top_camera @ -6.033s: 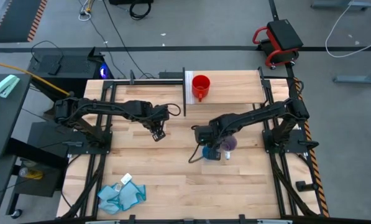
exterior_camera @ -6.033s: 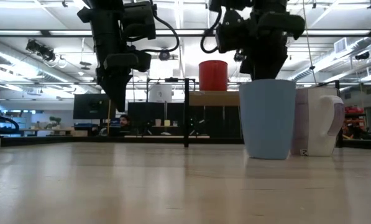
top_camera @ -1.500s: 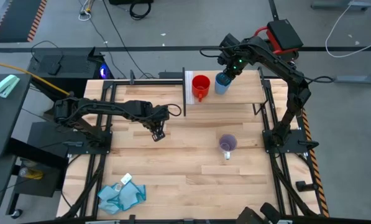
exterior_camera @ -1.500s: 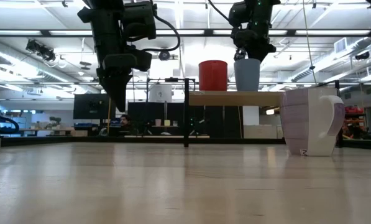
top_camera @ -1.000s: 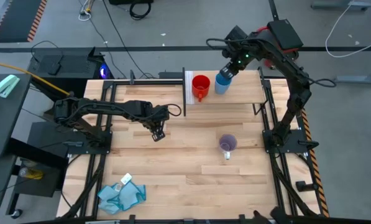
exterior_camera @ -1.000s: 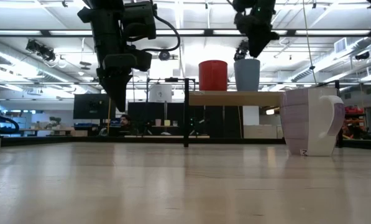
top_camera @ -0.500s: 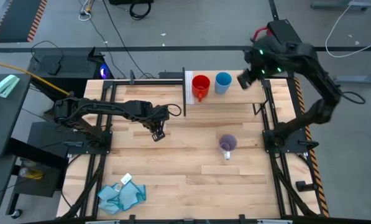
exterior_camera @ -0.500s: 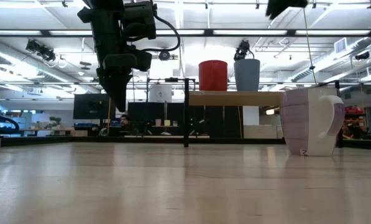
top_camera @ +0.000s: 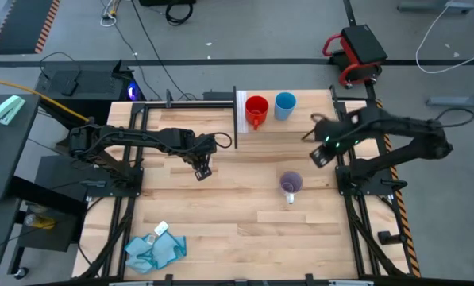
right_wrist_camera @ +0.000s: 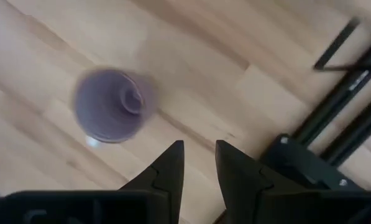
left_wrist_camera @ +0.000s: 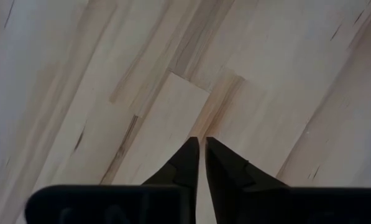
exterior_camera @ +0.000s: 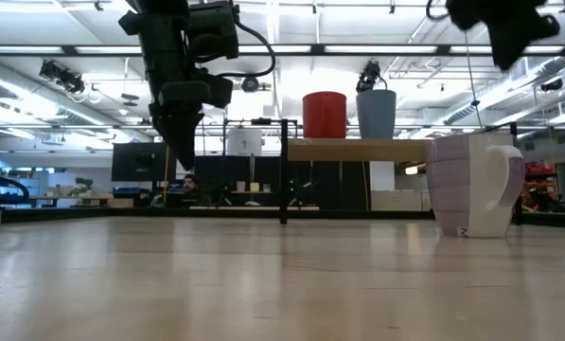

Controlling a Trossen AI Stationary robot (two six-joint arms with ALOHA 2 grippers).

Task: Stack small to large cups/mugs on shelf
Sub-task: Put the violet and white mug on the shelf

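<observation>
The red mug (top_camera: 256, 110) and the blue mug (top_camera: 285, 103) stand upright side by side on the light-wood shelf (top_camera: 296, 123) at the table's far edge; the low view shows the red mug (exterior_camera: 325, 115) and the blue mug (exterior_camera: 377, 114) on the shelf (exterior_camera: 358, 149). The lilac mug (top_camera: 290, 184) stands upright on the tabletop right of centre, also in the right wrist view (right_wrist_camera: 107, 112). My right gripper (top_camera: 317, 156) hovers open above the table between shelf and lilac mug, touching nothing. My left gripper (top_camera: 202, 171) hangs shut over the bare table left of centre (left_wrist_camera: 202, 143).
A crumpled light-blue cloth (top_camera: 155, 249) lies near the front left corner. The black frame rails of the right arm's base (top_camera: 356, 171) run along the table's right side, close to my right gripper. Bare wood lies between the two arms.
My right gripper has left the blue mug on the shelf, swung toward the table's right edge, then come toward the near edge, ending high above the table between shelf and lilac mug. The blue mug stays upright next to the red one. My left arm has kept still.
</observation>
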